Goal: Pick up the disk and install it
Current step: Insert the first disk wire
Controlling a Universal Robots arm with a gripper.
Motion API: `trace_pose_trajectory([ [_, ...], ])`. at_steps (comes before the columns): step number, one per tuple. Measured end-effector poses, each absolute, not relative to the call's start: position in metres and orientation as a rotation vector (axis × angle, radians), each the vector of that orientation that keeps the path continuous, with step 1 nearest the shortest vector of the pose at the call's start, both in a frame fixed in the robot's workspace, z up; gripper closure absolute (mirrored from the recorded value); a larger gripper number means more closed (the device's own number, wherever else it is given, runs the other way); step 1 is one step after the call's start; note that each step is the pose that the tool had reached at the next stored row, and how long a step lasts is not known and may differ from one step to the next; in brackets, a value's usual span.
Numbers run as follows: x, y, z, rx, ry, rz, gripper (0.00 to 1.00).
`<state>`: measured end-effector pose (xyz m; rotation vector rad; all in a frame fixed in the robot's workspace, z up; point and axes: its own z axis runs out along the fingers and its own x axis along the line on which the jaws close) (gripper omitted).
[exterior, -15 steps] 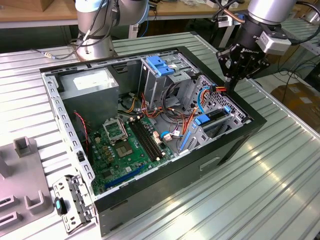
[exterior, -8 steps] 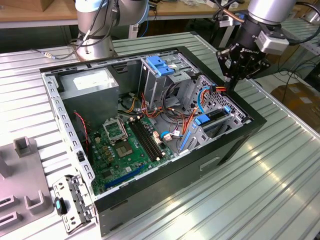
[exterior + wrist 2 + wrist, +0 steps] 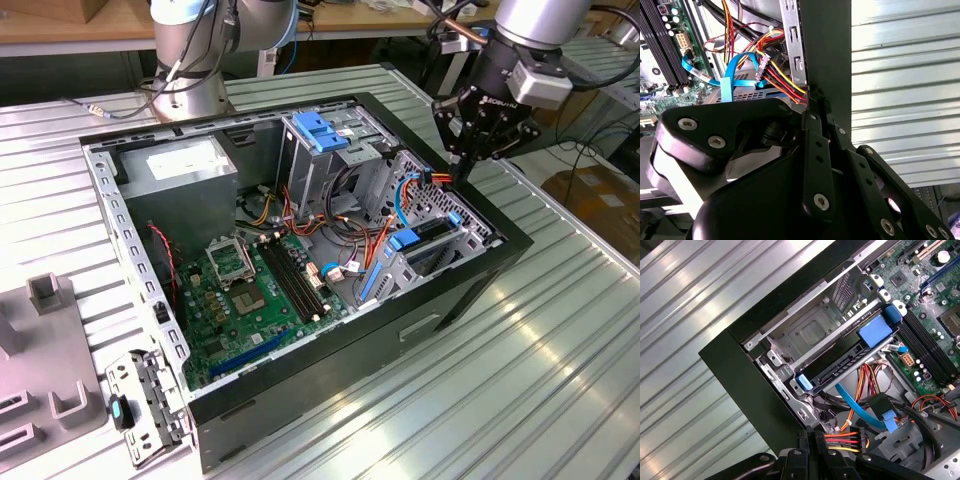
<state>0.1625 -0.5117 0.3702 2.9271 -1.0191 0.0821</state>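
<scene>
The disk (image 3: pixel 432 231) lies flat in the metal drive bay at the corner of the open computer case (image 3: pixel 300 372) on the exterior view's right, its blue end tabs showing. In the first wrist view the disk (image 3: pixel 837 367) is a dark slab between blue tabs inside the bay. My gripper (image 3: pixel 462 172) hangs just above the case's far right rim, apart from the disk. Both wrist views show its black fingers (image 3: pixel 812 130) closed on a red, yellow and black cable bundle (image 3: pixel 842 441). Only the bundle is held.
The motherboard (image 3: pixel 245 290) fills the case floor, with loose wires and thin blue cables (image 3: pixel 855 405) around the bay. A pale-blue latch plate (image 3: pixel 318 130) stands on the tall cage. A metal bracket (image 3: pixel 145 400) and grey fixtures (image 3: pixel 45 350) lie on the ribbed table. The arm's base (image 3: pixel 190 70) stands behind.
</scene>
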Motion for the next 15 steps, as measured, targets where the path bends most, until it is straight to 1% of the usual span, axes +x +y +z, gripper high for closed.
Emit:
trace_pose_trajectory([
  [15, 0.1610, -0.5117, 0.3696, 2.870, -1.163, 0.079, 0.83],
])
